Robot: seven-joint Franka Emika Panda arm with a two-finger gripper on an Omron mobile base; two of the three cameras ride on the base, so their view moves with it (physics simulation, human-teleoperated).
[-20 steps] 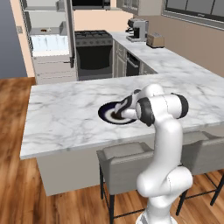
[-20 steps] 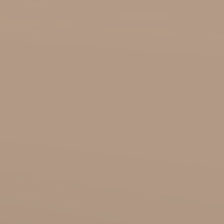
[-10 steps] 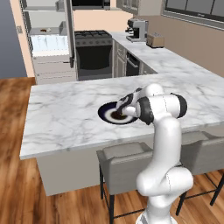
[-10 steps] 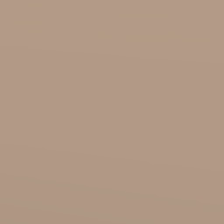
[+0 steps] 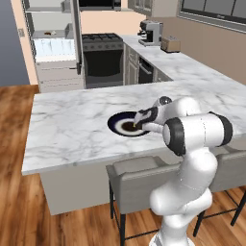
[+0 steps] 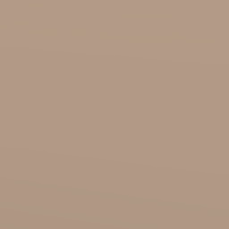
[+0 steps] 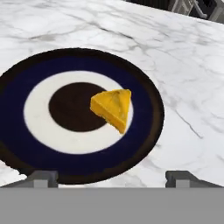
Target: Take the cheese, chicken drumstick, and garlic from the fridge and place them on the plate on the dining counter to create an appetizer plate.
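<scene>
The plate [image 7: 146, 89], navy-rimmed with a white ring and a dark brown middle, lies on the dining counter [image 7: 183, 61]. The yellow-orange cheese [image 7: 113, 107] rests on the plate's white ring, right of centre, free of the fingers. My gripper [image 7: 111, 177] is open just above the plate's near rim, its fingertips [image 7: 43, 177] spread wide. In the left base view the gripper [image 5: 139, 122] hovers over the right side of the plate [image 5: 114, 123]. The fridge [image 5: 53, 48] stands open at the far left. A small dark item [image 5: 48, 33] on its shelf is too small to name. The garlic is out of view.
Two grey stools [image 5: 139, 168] are tucked under the dining counter's [image 5: 72, 125] near edge. Behind it are the black oven [image 5: 102, 57] and the L-shaped counter with coffee machine [image 5: 150, 32] and toaster [image 5: 170, 44]. A flat tan surface [image 6: 114, 114] faces the right base camera.
The hand has shifted slightly over the plate's right side. The base and the rest of the scene have stayed put.
</scene>
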